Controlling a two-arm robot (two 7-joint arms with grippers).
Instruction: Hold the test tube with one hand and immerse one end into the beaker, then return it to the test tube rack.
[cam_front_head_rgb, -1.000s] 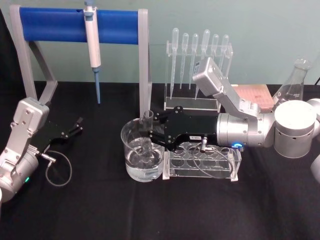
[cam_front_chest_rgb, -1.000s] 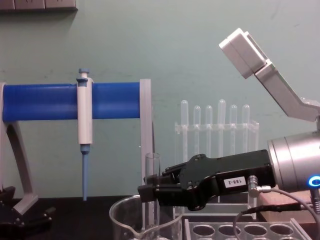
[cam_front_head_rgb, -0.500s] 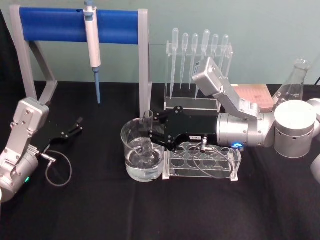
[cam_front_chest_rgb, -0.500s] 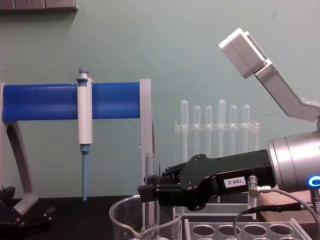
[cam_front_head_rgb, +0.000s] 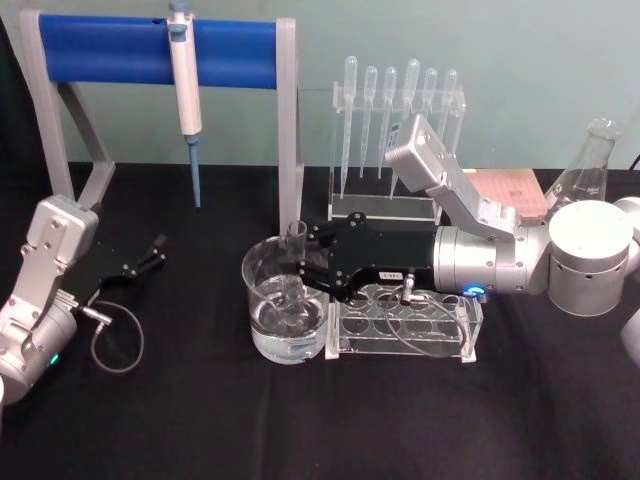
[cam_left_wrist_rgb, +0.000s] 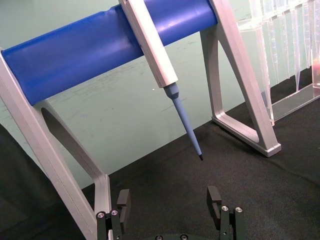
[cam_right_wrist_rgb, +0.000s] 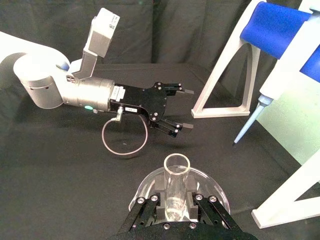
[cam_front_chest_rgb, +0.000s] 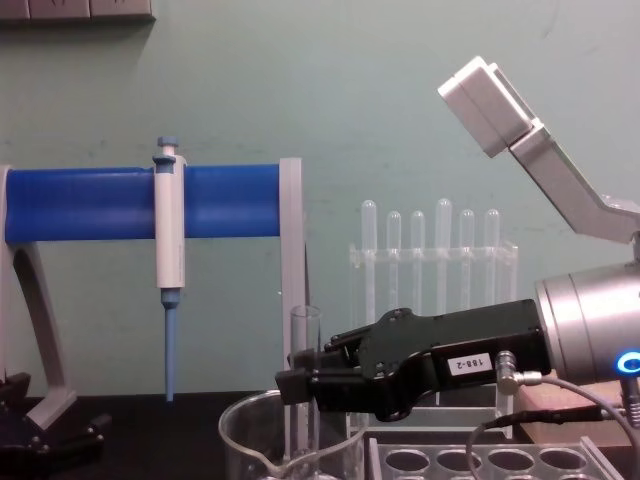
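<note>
My right gripper (cam_front_head_rgb: 303, 263) is shut on the test tube (cam_front_head_rgb: 296, 236), a clear glass cylinder held upright. Its lower end reaches down inside the wide glass beaker (cam_front_head_rgb: 262, 330), which holds clear liquid. From the side, the test tube (cam_front_chest_rgb: 304, 330) rises above the beaker's rim (cam_front_chest_rgb: 245, 425), with the black right gripper (cam_front_chest_rgb: 297, 385) clamped on it. The right wrist view looks down the open mouth of the test tube (cam_right_wrist_rgb: 176, 172) over the beaker (cam_right_wrist_rgb: 149, 182). My left gripper (cam_front_head_rgb: 155, 251) rests open on the black table at the left, with nothing between its fingertips (cam_left_wrist_rgb: 214, 194).
A clear tube rack (cam_front_head_rgb: 403, 325) stands just right of the beaker. Behind are a pipette stand (cam_front_head_rgb: 398, 150), a blue-barred frame (cam_front_head_rgb: 120, 48) holding a white-and-blue pipettor (cam_front_head_rgb: 186, 95), and a conical flask (cam_front_head_rgb: 585, 175) at the far right. A cable loop (cam_front_head_rgb: 115, 340) lies by the left arm.
</note>
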